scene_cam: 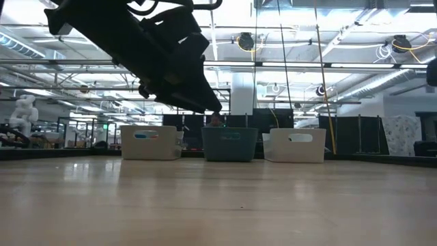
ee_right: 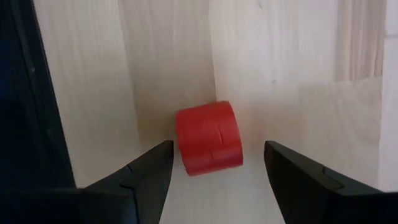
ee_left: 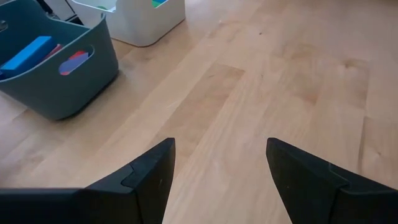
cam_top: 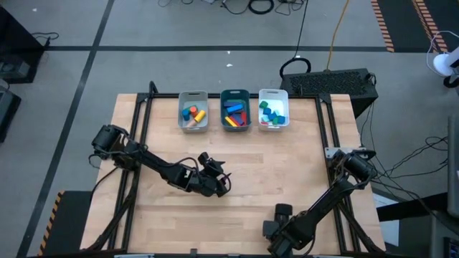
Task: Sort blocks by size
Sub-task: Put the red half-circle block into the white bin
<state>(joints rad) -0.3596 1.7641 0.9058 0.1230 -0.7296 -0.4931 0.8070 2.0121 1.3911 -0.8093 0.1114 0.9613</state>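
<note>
A red block (ee_right: 208,138), short and rounded, lies on the bare wood near the table's front edge. My right gripper (ee_right: 217,144) hangs over it, pointing down and open, one finger on either side and clear of it; the high view hides the block under the right gripper (cam_top: 278,218). My left gripper (ee_left: 221,146) is open with nothing in it, over the table's middle (cam_top: 221,183), slanting toward the trays. Other blocks lie in the grey tray (cam_top: 193,111), the teal tray (cam_top: 234,110) and the white tray (cam_top: 273,109).
The three trays stand side by side at the table's far edge, also seen in the low view: grey (scene_cam: 150,142), teal (scene_cam: 229,143), white (scene_cam: 294,145). The teal tray (ee_left: 56,68) holds blue and red bars. Bare wood stretches between the trays and both grippers.
</note>
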